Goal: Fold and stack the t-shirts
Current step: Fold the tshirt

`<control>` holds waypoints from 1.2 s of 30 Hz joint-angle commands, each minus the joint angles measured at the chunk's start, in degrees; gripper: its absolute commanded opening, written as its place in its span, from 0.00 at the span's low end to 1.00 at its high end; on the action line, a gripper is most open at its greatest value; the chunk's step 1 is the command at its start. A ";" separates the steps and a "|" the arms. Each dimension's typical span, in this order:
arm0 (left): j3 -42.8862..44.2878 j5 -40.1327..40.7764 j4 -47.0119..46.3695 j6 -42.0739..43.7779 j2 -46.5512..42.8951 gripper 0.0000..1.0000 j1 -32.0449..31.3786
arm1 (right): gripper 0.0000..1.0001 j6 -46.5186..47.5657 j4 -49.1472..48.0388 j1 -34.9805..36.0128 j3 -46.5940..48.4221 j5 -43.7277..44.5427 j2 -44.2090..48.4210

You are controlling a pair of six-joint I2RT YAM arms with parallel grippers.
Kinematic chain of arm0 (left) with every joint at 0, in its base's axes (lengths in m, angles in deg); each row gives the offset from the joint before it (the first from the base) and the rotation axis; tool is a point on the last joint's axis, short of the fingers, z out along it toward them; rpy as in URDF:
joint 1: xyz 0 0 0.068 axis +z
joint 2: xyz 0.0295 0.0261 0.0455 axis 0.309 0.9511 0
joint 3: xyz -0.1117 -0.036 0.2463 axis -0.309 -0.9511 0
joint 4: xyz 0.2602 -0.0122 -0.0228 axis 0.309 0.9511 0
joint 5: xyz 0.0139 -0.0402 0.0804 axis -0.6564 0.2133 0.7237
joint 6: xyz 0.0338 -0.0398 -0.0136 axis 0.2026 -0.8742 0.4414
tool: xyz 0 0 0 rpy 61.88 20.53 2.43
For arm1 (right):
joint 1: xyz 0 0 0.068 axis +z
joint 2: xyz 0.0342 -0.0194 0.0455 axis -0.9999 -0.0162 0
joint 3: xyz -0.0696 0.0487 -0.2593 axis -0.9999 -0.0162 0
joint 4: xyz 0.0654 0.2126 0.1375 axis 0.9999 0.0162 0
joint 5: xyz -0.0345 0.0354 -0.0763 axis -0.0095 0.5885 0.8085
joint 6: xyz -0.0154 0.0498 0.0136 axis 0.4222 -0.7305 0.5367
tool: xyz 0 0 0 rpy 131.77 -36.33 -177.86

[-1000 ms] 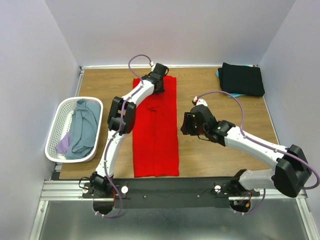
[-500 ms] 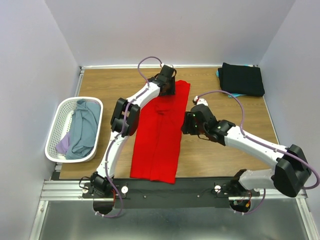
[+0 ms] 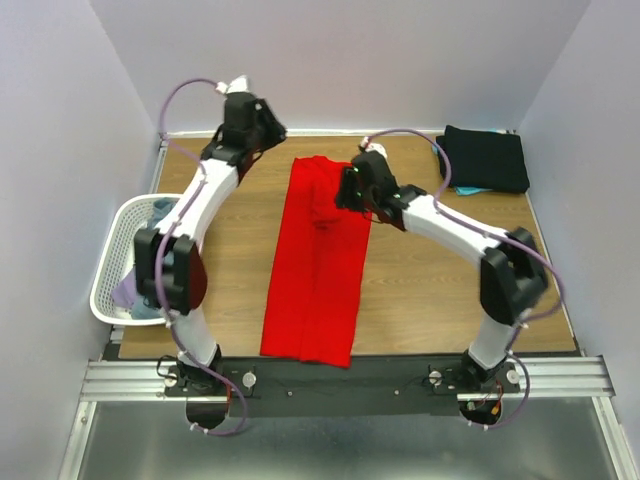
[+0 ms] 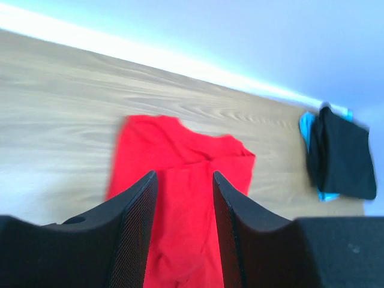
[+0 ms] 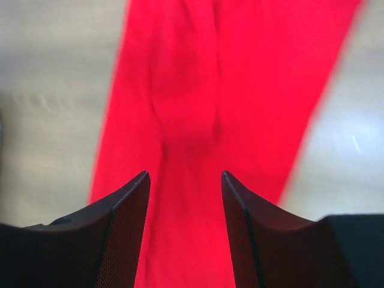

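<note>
Near the far end of the red t-shirt (image 3: 318, 270), left end effector (image 3: 264, 126) and right end effector (image 3: 347, 190) gape empty; they should pinch every layer evenly.

Bright, even light, faint shadows; the top view is sharp, both wrist views blur the red t-shirt (image 5: 240, 90).

Work surface: a wooden table (image 3: 420, 295), brown laminate with visible grain, rectangular, edged at the far side by a white strip (image 3: 400, 131). Enclosure: three plain walls, pale lavender-grey, unmarked, namely the back wall (image 3: 340, 60), left wall (image 3: 60, 200) and right wall (image 3: 600, 150), all meeting the table edges. Near edge: slotted aluminium rail (image 3: 130, 375), with a dull grey metal sheet (image 3: 330, 450) below it. Lighting even and diffuse; shadows soft.
</note>
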 commanded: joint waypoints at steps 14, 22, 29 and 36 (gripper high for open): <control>-37.38 -1.07 -3.74 1.00 -33.58 0.50 1.20 | 0.58 6.48 -2.46 -1.15 43.60 9.73 -41.48; -39.32 -4.51 -3.57 3.03 -34.99 0.50 1.20 | 0.57 5.16 -1.14 -0.63 45.80 8.68 -45.26; -40.11 -6.28 -4.09 3.82 -34.81 0.49 1.20 | 0.54 5.87 0.70 1.22 46.59 11.40 -47.11; -41.26 -6.98 -4.62 3.73 -35.34 0.49 1.20 | 0.34 4.73 1.93 1.31 45.72 14.47 -46.68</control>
